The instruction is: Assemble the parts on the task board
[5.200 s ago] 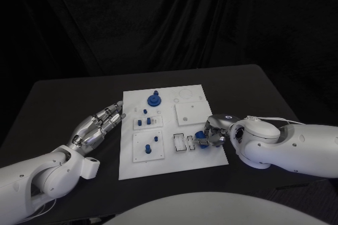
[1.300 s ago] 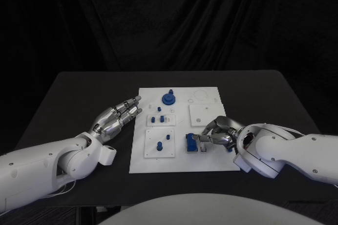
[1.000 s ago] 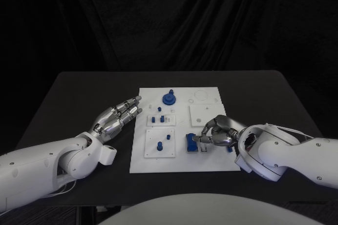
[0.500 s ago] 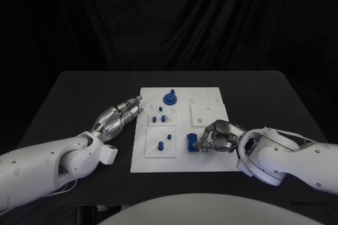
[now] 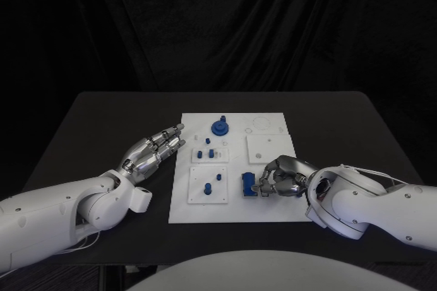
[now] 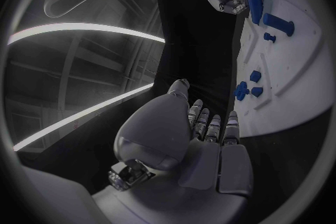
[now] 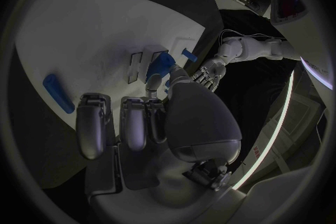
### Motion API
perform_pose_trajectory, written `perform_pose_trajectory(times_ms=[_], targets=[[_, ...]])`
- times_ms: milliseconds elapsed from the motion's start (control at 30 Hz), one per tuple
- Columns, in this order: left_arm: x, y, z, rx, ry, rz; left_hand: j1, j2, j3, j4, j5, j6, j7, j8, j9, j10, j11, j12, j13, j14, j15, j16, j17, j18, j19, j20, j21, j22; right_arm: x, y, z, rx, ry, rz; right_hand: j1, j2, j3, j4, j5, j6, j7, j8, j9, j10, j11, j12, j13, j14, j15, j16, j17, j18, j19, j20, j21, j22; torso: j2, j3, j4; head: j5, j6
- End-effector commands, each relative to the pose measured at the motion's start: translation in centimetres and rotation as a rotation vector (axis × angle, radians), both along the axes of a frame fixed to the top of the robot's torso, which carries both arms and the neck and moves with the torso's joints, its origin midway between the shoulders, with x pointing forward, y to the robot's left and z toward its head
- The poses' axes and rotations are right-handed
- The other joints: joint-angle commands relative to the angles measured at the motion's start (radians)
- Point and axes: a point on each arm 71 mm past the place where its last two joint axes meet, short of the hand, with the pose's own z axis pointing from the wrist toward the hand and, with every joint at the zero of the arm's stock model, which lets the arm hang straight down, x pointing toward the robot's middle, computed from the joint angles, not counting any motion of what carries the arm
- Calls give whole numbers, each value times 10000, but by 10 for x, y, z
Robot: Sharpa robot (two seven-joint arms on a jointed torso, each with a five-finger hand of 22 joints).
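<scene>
Task board (image 5: 232, 212) in the middle of the table (image 5: 91, 124), left hand (image 5: 152, 151) just left of the board, right hand (image 5: 280, 177) over its right side, maybe touching a part (image 5: 247, 184) there, more parts behind

Matt white task board (image 5: 273, 212), glossy blue plastic-looking parts (image 5: 247, 184), matt black table (image 5: 109, 120)

Flat white rectangular task board (image 5: 239, 214) — plain, unpatterned — on a matte black table (image 5: 91, 124). Small moulded parts on the board are saturated blue: round knobbed piece (image 5: 218, 125), rectangular block (image 5: 247, 184), elongated peg (image 5: 206, 190). Both many-fingered hands — left (image 5: 151, 151), right (image 5: 282, 177) — are silver metallic on glossy white arms. Backdrop: black draped curtain (image 5: 218, 38).
</scene>
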Motion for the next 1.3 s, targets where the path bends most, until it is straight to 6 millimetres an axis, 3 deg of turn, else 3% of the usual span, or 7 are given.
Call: perform_pose_trajectory(times_ms=[33,300,867,1067,1133,1167,1300], targets=[[0,-2,2,-315,-234,-26,-16,22,60,10,68,11,58,36,9,-14,67,-24,3,-4,36,-66,-9,-21,8,38,-16,-14,0,0,-2,-115,-5,31,148,19,15,-64,171,-54,-39,54,30,1040,-72,26,2634,908,-53,-5,1947,-41,704,-67,41,2369,-10,-3,-6,31,-2],[0,-2,2,-327,-212,-61,-16,22,60,10,68,11,58,36,9,-14,67,-24,3,-4,36,-66,-9,-21,8,38,-16,-14,2,1,-3,-152,15,95,613,57,136,-239,599,-82,-68,-4,60,1040,-102,26,2634,910,-82,-3,1954,-42,706,-96,43,2370,-8,-14,10,57,-2],[0,-2,2,-326,-207,-64,-15,27,69,9,67,11,61,36,10,-14,72,-22,3,-4,45,-66,-9,-24,10,44,-14,-11,-1,0,-2,-134,86,260,233,-770,-69,188,-2516,35,3,67,286,1040,-34,26,2634,910,-26,-4,1958,-37,695,-45,16,2363,22,-7,12,69,-2],[0,0,2,-309,-223,-21,-13,27,81,5,63,11,67,36,10,-12,84,-12,5,-4,47,-66,-9,-27,9,49,-15,-17,-1,-13,8,-39,-399,-195,-252,-860,117,203,-2724,24,9,-85,186,1040,-35,26,2634,909,-24,-6,1954,-32,688,-47,-2,2356,14,-7,-18,115,-2],[0,0,2,-297,-247,19,-9,21,91,0,73,27,75,40,12,-7,97,1,6,-4,2,-66,-9,-14,10,35,-14,-19,5,-23,21,-301,-702,-403,-287,-623,348,166,-1979,76,97,-952,-596,1040,53,26,2634,911,11,-3,1960,-34,691,-7,-1,2357,4,-5,-17,106,-2],[-1,0,2,-291,-253,32,-9,21,91,0,73,27,75,40,12,-7,97,1,6,-4,2,-66,-9,-14,10,35,-14,-19,8,-27,26,-475,-772,-457,120,-424,516,53,-776,198,161,-1484,-1103,1040,38,26,2634,916,44,6,1982,-38,699,-2,17,2363,-1,-5,-16,88,-2],[0,-1,2,-277,-263,45,-9,18,96,-2,80,41,78,42,14,-3,101,12,8,-4,-15,-66,-9,-7,10,27,-14,-20,17,-47,47,-1534,-1023,-674,51,-177,471,116,347,512,242,-2423,-2069,1040,171,26,2634,921,140,16,2009,-46,709,92,38,2371,-24,-3,-21,-135,-2]])
